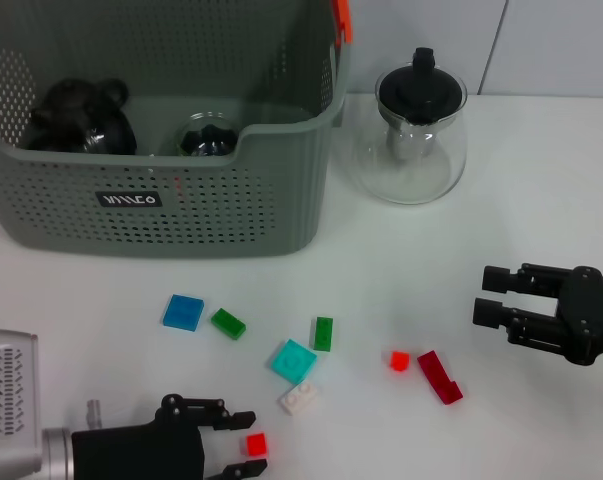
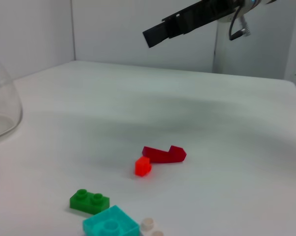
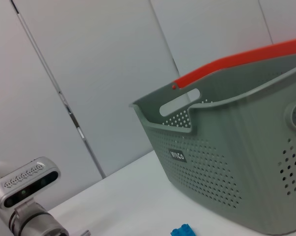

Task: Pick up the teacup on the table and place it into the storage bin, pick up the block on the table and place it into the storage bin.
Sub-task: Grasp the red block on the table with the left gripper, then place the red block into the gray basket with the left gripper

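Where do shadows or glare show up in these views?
Head view: soft shadow on the table below the storage bin front wall, small highlights on the glass teapot. Left wrist view: a broad faint shadow band across the table. Right wrist view: even light, no glare.

Storage bin (image 1: 181,190) rear left on table (image 1: 541,160); glass pot (image 1: 409,135) just right of it. Blocks (image 1: 311,360) scattered in front, between left gripper (image 1: 243,445) & right gripper (image 1: 493,296).

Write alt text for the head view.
The left gripper has its fingers around a small red block on the white table. Other blocks lie scattered before a grey-green storage bin; the right gripper hovers open.
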Robot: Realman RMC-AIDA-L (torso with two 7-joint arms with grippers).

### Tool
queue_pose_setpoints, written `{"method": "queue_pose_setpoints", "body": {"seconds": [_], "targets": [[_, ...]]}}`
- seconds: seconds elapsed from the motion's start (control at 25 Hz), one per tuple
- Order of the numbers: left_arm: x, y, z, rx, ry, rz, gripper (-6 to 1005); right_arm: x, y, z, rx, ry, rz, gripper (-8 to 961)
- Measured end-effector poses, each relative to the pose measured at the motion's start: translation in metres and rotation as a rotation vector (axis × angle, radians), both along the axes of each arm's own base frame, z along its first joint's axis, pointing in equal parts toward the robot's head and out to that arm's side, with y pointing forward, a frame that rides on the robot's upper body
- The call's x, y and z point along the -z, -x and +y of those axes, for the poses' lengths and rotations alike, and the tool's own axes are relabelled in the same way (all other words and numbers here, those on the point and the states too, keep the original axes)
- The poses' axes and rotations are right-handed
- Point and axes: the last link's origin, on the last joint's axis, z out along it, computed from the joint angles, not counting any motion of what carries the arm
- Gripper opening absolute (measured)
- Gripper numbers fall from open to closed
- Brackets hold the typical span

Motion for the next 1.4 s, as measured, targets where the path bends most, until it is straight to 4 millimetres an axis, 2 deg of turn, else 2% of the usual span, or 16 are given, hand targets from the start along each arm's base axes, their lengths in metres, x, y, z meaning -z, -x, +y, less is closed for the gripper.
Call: {"method": "queue_pose_setpoints", "body": {"seconds": [0.56, 0.8, 0.96, 1.12, 1.2, 1.24, 1.28, 1.4], "targets": [[0.004, -0.001, 0.005, 0.005, -0.016, 0.015, 353, 0.001, -0.002, 0.0, 0.012, 0.002, 0.001, 584], [0.005, -0.001, 0.007, 0.003, -0.013, 0.02, 174, 0.001, -0.002, -0.001, 0.014, 0.001, 0.001, 584], [0.0, -0.002, 0.007, -0.034, -0.001, -0.008, 176, 0.001, -0.002, -0.001, 0.014, 0.001, 0.001, 584], [-0.019, -0.003, 0.013, -0.079, -0.03, -0.063, 179, 0.001, -0.002, 0.0, 0.012, 0.002, 0.001, 584], [-0.035, -0.005, 0.016, -0.086, -0.063, -0.122, 180, 0.001, -0.002, 0.0, 0.011, 0.002, 0.001, 584], [-0.053, -0.009, 0.021, -0.088, -0.088, -0.183, 181, 0.001, -0.001, 0.0, 0.01, 0.002, 0.001, 584], [-0.053, -0.009, 0.021, -0.088, -0.088, -0.183, 181, 0.001, -0.001, 0.0, 0.009, 0.002, 0.001, 584], [-0.082, -0.018, 0.033, -0.086, -0.127, -0.274, 183, 0.001, -0.001, 0.001, 0.007, 0.002, 0.001, 584]]}}
